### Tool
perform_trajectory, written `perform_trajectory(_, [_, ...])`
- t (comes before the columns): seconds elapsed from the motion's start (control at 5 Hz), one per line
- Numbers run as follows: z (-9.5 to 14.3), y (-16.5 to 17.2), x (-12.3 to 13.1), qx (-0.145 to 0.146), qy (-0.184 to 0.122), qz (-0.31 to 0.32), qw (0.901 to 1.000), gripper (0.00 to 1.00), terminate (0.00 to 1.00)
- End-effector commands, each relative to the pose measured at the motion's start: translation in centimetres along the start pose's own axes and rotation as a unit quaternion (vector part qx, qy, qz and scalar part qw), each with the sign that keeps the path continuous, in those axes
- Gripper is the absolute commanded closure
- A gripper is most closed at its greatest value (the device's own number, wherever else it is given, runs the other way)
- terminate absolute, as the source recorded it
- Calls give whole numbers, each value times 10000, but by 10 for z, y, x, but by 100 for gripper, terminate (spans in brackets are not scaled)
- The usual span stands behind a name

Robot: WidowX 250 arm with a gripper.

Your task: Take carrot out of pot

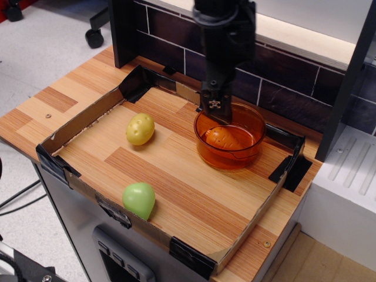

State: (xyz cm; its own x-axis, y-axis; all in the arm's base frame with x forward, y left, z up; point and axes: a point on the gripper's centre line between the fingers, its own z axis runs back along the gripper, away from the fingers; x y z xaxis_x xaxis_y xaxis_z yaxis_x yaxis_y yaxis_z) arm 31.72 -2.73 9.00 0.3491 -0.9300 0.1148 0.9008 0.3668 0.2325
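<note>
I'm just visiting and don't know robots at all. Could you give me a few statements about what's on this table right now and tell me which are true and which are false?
1. The carrot lies inside the pot. True.
2. The tool is holding the carrot in the air. False: it hangs above the pot's back-left rim, and the carrot rests on the pot's floor.
3. The yellow potato sits in the pot with the carrot. False: it lies on the wooden tray floor, left of the pot.
4. The light green fruit lies near the tray's front edge. True.
5. The pot is tipped over on its side. False: it stands upright, opening up.
</note>
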Motion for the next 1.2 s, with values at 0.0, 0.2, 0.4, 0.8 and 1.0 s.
perform_trajectory(0.0, [-17, -3, 10, -136, 92, -620, 9979, 0, 0])
perform_trajectory(0.2, [-26, -6, 8, -225, 190, -770, 9966, 0, 0])
perform_trajectory(0.4, [-32, -7, 7, -395, 244, -791, 9958, 0, 0])
perform_trajectory(0.8, [-42, -11, 9, -642, 311, -974, 9927, 0, 0])
perform_trajectory(1.0, [-47, -15, 7, -661, 358, -997, 9922, 0, 0])
